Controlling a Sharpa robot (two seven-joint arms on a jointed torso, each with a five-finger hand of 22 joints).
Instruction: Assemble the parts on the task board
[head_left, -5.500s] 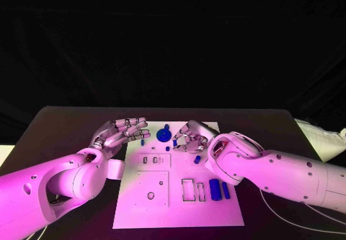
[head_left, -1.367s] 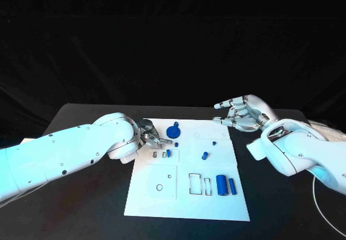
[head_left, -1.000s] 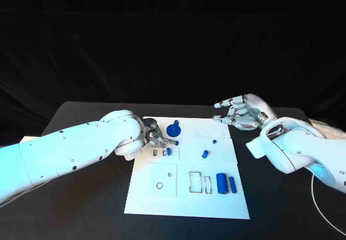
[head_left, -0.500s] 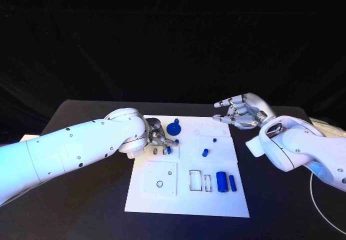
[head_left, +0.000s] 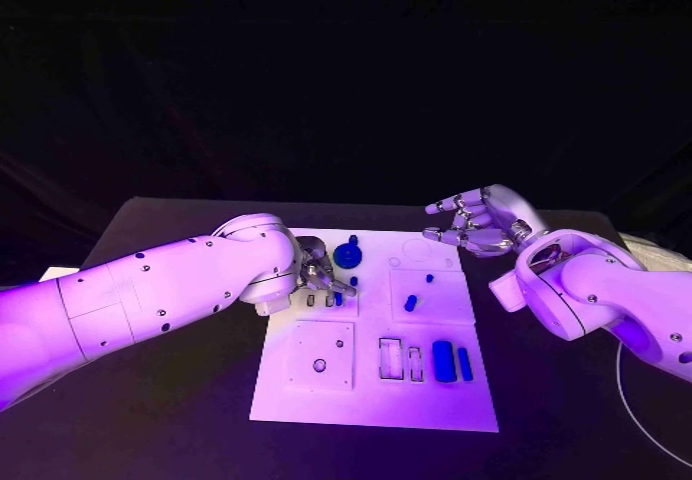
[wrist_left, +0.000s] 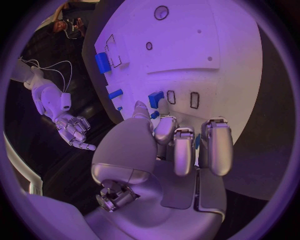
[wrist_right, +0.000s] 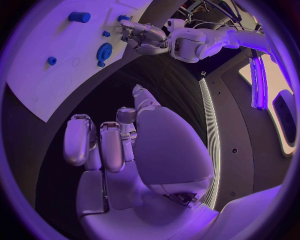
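We see the white task board (head_left: 361, 395) lying flat mid-table, a round blue part (head_left: 348, 256) near its far edge and two blue cylinders (head_left: 443, 361) beside its rectangular slots.

black table (head_left: 173, 400) spreads out under and around both hands, and behind them it's all dark cloth backdrop (head_left: 346, 100). off past the right hand there's a lit strip (wrist_right: 209, 125) along a dark floor, with glowing panels (wrist_right: 278, 105) beside it.
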